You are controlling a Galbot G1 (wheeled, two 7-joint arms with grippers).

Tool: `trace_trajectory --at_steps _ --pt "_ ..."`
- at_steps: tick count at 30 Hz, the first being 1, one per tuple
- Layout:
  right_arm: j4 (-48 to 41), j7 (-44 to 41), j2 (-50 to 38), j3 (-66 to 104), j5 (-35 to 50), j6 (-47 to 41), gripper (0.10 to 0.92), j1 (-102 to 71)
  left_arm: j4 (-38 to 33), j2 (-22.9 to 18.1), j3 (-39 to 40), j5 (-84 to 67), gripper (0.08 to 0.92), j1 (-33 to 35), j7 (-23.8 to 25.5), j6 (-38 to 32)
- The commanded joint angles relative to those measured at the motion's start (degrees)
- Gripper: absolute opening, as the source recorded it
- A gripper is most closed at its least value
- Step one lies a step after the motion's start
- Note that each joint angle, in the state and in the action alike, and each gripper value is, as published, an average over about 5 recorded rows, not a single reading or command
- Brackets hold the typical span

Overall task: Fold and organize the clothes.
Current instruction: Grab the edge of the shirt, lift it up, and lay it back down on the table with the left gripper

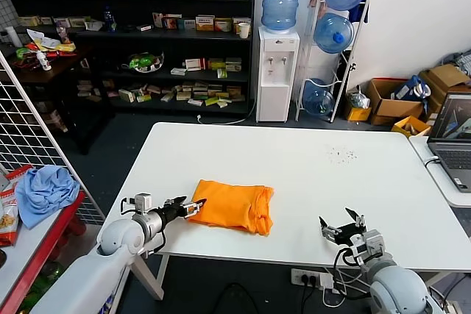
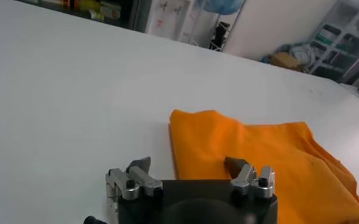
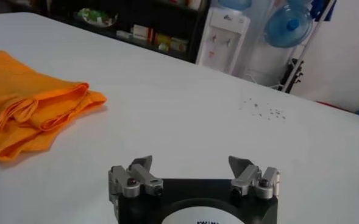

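The orange T-shirt [image 1: 234, 207] lies on the white surface [image 1: 331, 174] as a compact folded bundle, toward the robot's left side and near the front edge. From where I stand the folding looks largely done: the cloth is doubled over into a rough rectangle, with layered hems and a sleeve edge bunched at the end nearest the right arm. That end is untidy, so I would judge the bundle may want one more squaring-up or a final placement before the job counts as organized. No lettering shows on the side facing up.

The left tool [image 1: 194, 207] sits right at the shirt's left edge, its fingers spread and holding nothing; in the left wrist view one fingertip [image 2: 235, 165] hangs over the orange fabric [image 2: 270, 158] while the other is over bare surface. Whether it touches the cloth I cannot say. The right tool [image 1: 341, 224] waits well apart from the shirt, near the front edge on the robot's right, also spread wide and empty, with the shirt's bunched end [image 3: 39, 112] off to one side in its own view.

As for containers, nothing on the surface would receive the shirt. Cardboard boxes [image 1: 390, 101] stand on the floor by the far wall with odds and ends inside, too small to identify. A light blue cloth [image 1: 45, 190] rests on a red side table [image 1: 37, 237] to the robot's left.
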Motion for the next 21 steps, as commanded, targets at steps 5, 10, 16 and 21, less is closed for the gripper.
trace_trajectory --at_steps 5,10,16,21 --pt "0.8 0.1 0.0 -0.1 0.0 -0.3 0.823 -0.1 1.4 -2.0 1.3 0.3 0.764 -0.9 0.6 1.2" --pt "1.2 0.2 0.0 -0.1 -0.1 -0.5 0.823 -0.4 0.6 -1.9 1.4 0.5 0.62 -0.4 0.3 1.1" --pt "1.8 0.5 0.3 -0.3 -0.2 -0.9 0.823 -0.4 -0.2 -2.7 1.2 0.4 0.446 -0.4 -0.6 0.5" --pt "2.4 0.7 0.3 -0.3 -0.3 -1.1 0.823 -0.7 -1.8 -2.6 0.7 0.0 0.299 0.3 -1.9 0.1"
